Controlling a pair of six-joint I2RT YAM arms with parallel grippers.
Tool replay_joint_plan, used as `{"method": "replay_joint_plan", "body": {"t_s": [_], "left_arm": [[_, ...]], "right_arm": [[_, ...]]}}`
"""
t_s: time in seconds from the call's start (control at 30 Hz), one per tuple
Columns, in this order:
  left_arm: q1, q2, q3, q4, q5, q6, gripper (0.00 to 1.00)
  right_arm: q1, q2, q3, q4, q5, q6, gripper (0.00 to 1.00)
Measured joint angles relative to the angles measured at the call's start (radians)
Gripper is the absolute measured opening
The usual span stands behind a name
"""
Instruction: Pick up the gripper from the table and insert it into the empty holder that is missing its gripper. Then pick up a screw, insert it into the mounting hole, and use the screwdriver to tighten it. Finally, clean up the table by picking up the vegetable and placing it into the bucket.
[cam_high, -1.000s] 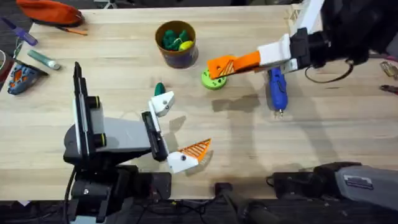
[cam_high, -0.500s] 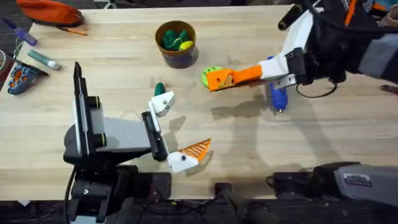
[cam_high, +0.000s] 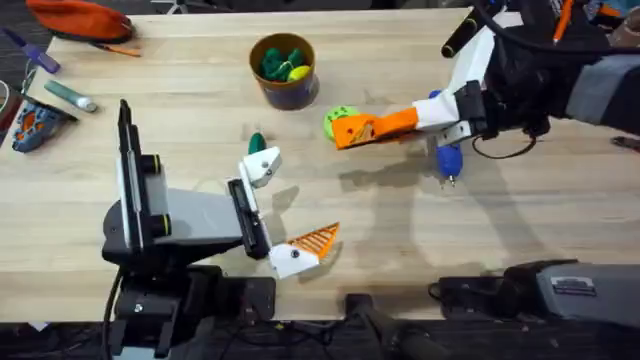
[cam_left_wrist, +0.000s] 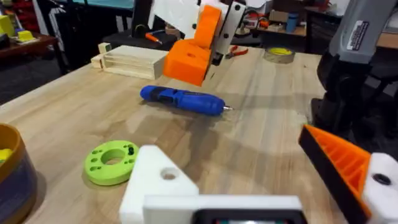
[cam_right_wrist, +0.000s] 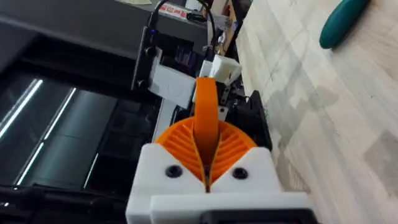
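The right claw (cam_high: 345, 131) is closed on the gripper (cam_right_wrist: 206, 118), held above the table (cam_high: 420, 230) beside the lime-green disc (cam_high: 337, 119). The left claw (cam_high: 290, 212) is spread open; its holder (cam_high: 262, 166) lies near the vegetable (cam_high: 256, 143). The screwdriver (cam_left_wrist: 181, 99) rests beneath the right arm.

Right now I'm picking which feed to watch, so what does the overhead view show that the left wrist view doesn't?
Overhead alone: the vegetable lying by the left gripper, and the toys inside the bucket. Left wrist alone: a pale wooden slotted box behind the screwdriver. Both: the screwdriver, the lime-green disc, and the right gripper shut on the orange gripper piece above the table.
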Motion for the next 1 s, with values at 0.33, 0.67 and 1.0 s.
{"method": "replay_joint_plan", "body": {"t_s": [0.33, 0.67, 1.0], "left_arm": [[0.000, 0.000, 0.000, 0.000, 0.000, 0.000, 0.986], [0.000, 0.000, 0.000, 0.000, 0.000, 0.000, 0.985], [0.000, 0.000, 0.000, 0.000, 0.000, 0.000, 0.985]], "right_arm": [[0.005, 0.000, -0.001, -0.042, 0.000, -0.010, 0.013], [0.078, 0.098, -0.004, 0.034, -0.003, -0.013, 0.013], [0.181, 0.172, -0.008, 0.355, -0.002, 0.193, 0.013]]}}
